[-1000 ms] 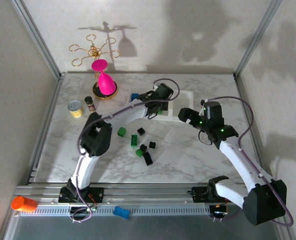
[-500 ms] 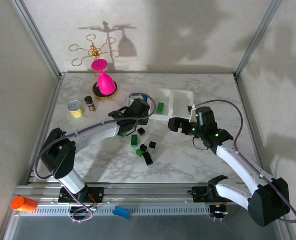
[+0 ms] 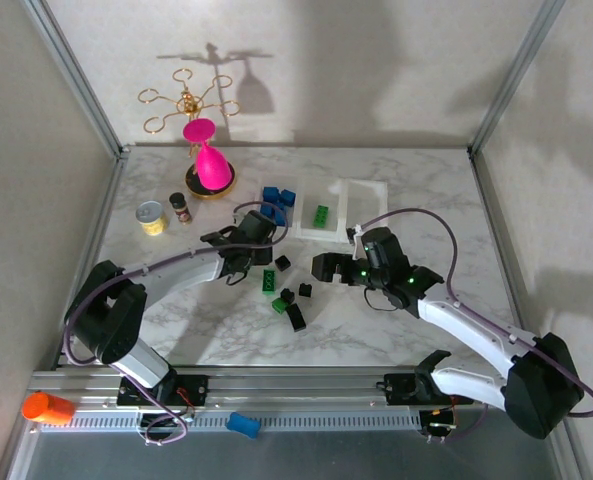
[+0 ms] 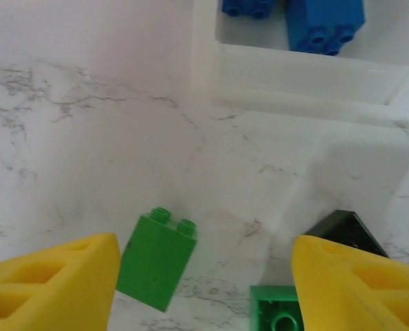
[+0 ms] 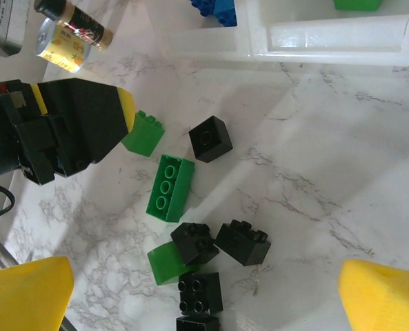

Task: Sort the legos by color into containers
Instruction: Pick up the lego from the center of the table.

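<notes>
Here, from the top camera: the left gripper point(image 3: 238, 262) is low over the marble table point(image 3: 396, 330), near the tray's point(image 3: 368, 182) near-left corner. In its wrist camera the yellow fingertips point(image 4: 49, 283) stand well apart with nothing clamped. A small green brick point(image 4: 156, 261) lies tilted on the table between them, close against one finger; whether they touch, cannot tell. A long green brick point(image 4: 280, 314) and a black brick point(image 4: 342, 231) lie nearer the other finger.

The right gripper point(image 3: 324, 268) hovers just right of the loose pile, jaws spread wide, holding nothing. Its wrist camera looks down on the pile between its fingertips point(image 5: 25, 293).

The tray is clear plastic with three joined compartments, and sits at the far middle of the table.
- Left compartment: blue bricks point(image 3: 276, 203).
- Middle compartment: one green brick point(image 3: 321, 215).

The loose legos lie on the marble in front of the tray:
- a lone black cube point(image 5: 210, 138) sits beside the small green brick;
- the long green brick lies flat, its hollow underside showing;
- two black bricks point(image 5: 242, 243) touch each other, one of them overlapping a green piece point(image 5: 164, 267);
- one more black brick point(image 5: 201, 293) lies just below that.

At the margins:
- a yellow tin point(image 3: 152, 217) and a small bottle point(image 3: 180, 207) at far left;
- a pink goblet point(image 3: 208, 165) under a gold rack point(image 3: 188, 100);
- an orange cylinder point(image 3: 46, 407) and a blue block point(image 3: 242, 425) on the near rail.
</notes>
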